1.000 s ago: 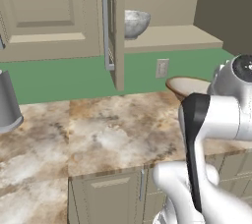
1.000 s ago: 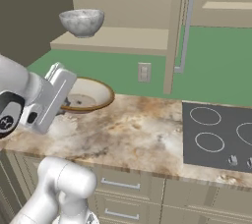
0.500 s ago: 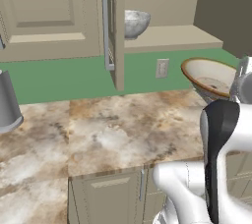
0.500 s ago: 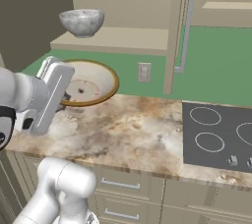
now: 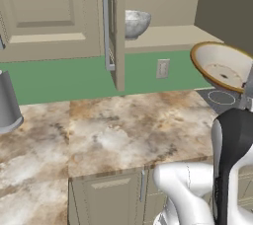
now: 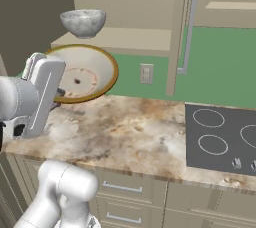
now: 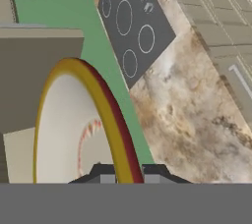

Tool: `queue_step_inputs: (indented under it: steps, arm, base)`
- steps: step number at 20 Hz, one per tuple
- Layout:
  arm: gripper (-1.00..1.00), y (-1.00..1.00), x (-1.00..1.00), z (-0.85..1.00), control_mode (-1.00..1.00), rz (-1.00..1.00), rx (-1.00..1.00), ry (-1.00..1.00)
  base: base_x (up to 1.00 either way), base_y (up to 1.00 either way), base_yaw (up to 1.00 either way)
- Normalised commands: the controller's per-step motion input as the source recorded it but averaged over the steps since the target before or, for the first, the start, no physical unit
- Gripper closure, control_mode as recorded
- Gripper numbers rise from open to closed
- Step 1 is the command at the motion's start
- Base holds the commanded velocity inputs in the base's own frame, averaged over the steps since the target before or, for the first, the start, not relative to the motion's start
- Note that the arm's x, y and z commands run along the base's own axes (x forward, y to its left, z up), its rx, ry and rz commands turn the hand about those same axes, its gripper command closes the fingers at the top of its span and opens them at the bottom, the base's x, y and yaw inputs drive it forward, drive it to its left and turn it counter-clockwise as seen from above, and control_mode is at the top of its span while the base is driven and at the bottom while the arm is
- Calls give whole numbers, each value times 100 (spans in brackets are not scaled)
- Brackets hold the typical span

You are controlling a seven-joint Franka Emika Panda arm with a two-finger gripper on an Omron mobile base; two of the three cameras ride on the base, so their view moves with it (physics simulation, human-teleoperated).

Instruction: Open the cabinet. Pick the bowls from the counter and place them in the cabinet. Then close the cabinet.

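The cream bowl [image 5: 221, 67] [image 6: 85, 74] [image 7: 61, 129] with the orange-brown rim hangs tilted in the air above the counter [image 5: 123, 125] [image 6: 130, 122], just below the shelf. My gripper [image 7: 129, 171] [image 6: 59, 93] is shut on its rim, one fingertip on each side. The mottled grey-white bowl [image 5: 133, 21] [image 6: 83, 22] stands on the shelf [image 5: 168, 36] [image 6: 120, 39] of the cabinet. Its door [image 5: 117, 26] [image 6: 180, 32] stands open, edge-on, with a long silver handle [image 5: 107, 29] [image 6: 188, 29].
A tall grey cylinder [image 5: 7, 103] stands at the counter's left end. The dark stovetop [image 6: 220, 139] [image 7: 130, 21] lies to the right. A wall outlet [image 5: 162, 68] [image 6: 146, 73] sits on the green backsplash. Low cabinets with drawers run under the counter.
The arm has lifted the cream bowl off the counter, up and toward the open cabinet's shelf. The grey bowl and the door have not moved.
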Motion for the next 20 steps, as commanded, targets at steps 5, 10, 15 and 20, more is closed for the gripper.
queue_step_inputs:
  steps: [5,10,15,20]
  arm:
    - [100,0,0,34,-100,1,-10,0]
    - [100,0,1,34,-100,7,-17,0]
    - [100,-8,3,7,-100,11,-10,-1]
    - [100,-14,10,0,-100,13,-3,-1]
  base:
    - [0,0,0]
    - [0,0,0]
    - [0,0,0]
    - [0,0,0]
